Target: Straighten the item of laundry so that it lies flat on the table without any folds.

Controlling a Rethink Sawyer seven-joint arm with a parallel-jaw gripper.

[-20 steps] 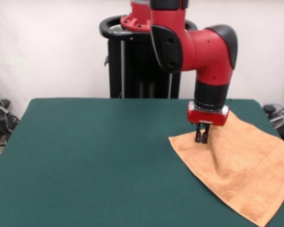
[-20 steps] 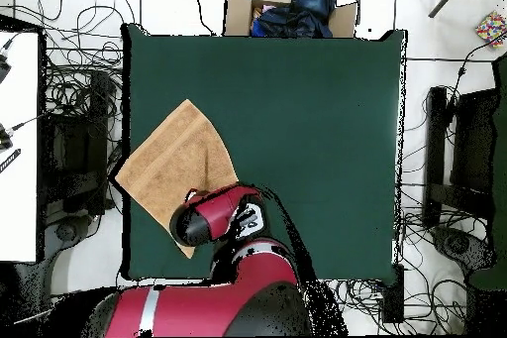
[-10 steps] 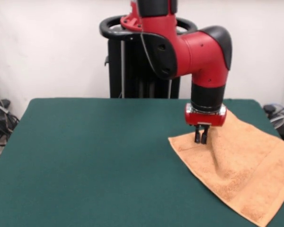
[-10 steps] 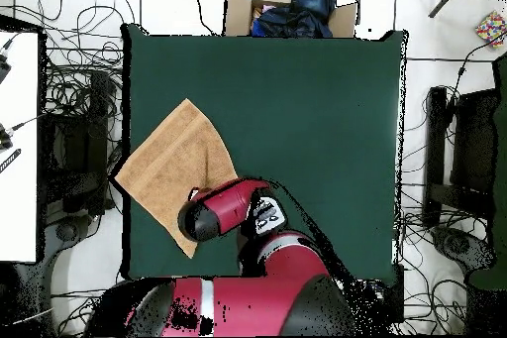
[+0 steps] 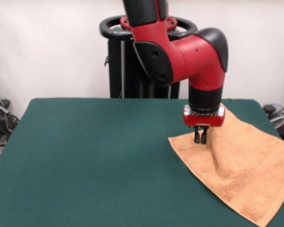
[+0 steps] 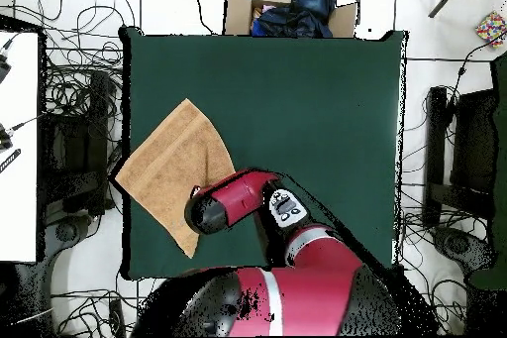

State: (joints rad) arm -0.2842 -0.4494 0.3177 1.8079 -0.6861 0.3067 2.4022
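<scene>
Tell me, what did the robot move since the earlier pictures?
The hand, shut on the towel, stayed where it was. The towel's outline and place stayed the same.

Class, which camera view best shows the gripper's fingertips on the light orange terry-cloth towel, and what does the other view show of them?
The front view: the gripper shows its dark fingertips close together, pinching a raised ridge of the light orange terry-cloth towel. In the overhead view the red arm hides them.
</scene>
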